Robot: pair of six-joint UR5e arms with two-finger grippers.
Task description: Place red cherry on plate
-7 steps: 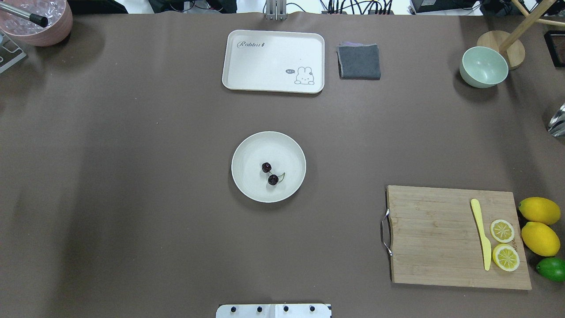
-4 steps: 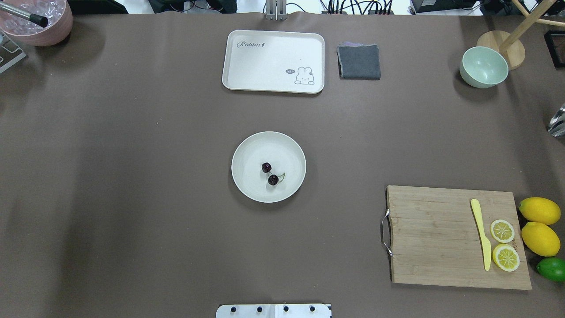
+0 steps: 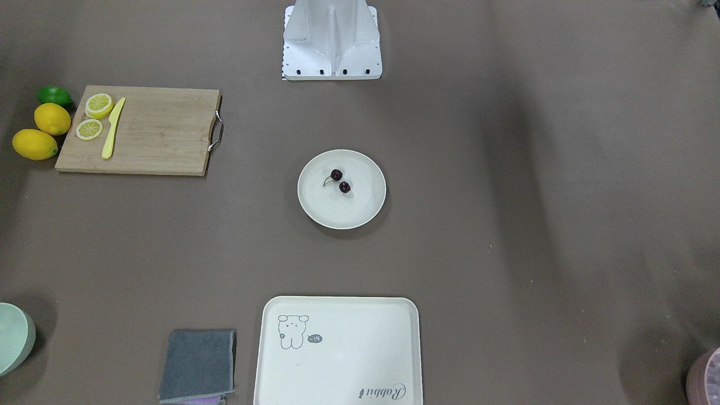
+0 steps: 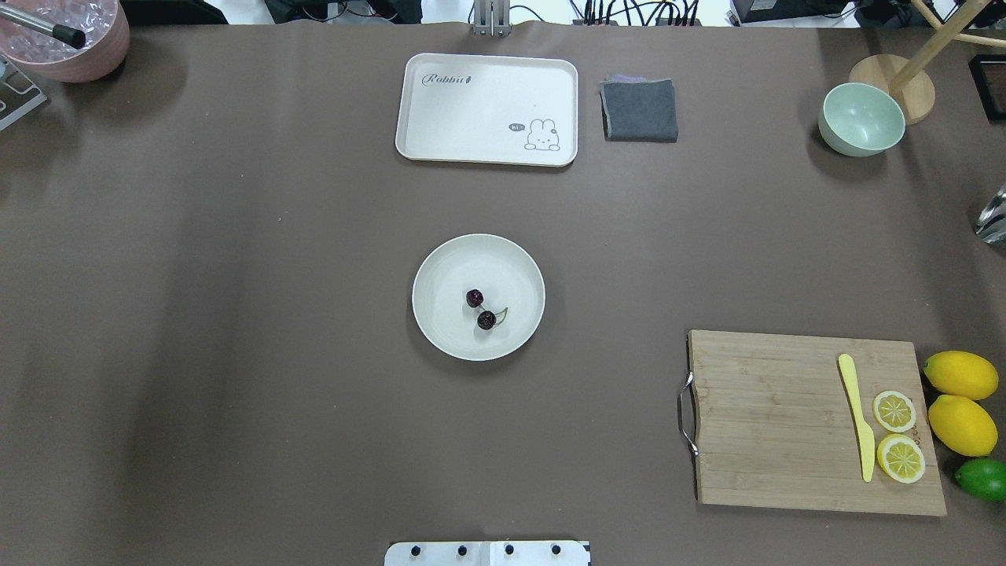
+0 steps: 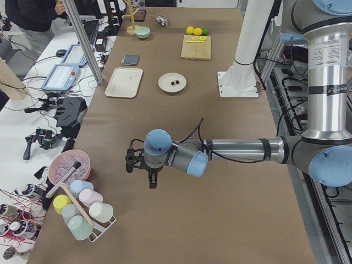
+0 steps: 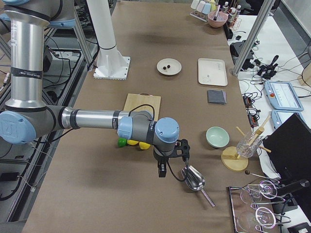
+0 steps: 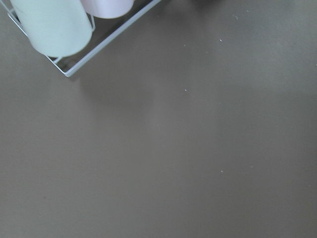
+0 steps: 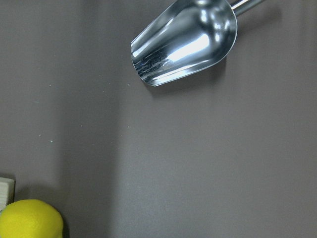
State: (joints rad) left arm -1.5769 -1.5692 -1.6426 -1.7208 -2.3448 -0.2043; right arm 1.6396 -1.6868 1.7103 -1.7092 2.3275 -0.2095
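Front-facing camera first: the red cherry sits right on the plate, a dark pair just above the dish's middle with the stem curling to the view's left. The plate is at the centre of the brown counter. A cutting board lies up at the view's left, carrying a yellow knife and two lemon slices. The cream tray and a grey cloth are at the bottom.

Overhead now: same story, cherry pair inside the plate rim, nothing touching it, and no arm in shot.

Over to the left end camera: the near arm stretches low across the counter, well away from the plate. The left fingers point down beside a rack of cups, and how far apart they stand I cannot tell from here.

Right end camera: the near arm reaches out at the opposite end. The right fingers hang just beside a metal scoop; again, I cannot tell how wide they are set, but they hold nothing.

Left wrist camera: brown counter and the corner of the cup rack.

Right wrist camera: the scoop lying above, a lemon at the lower left corner.
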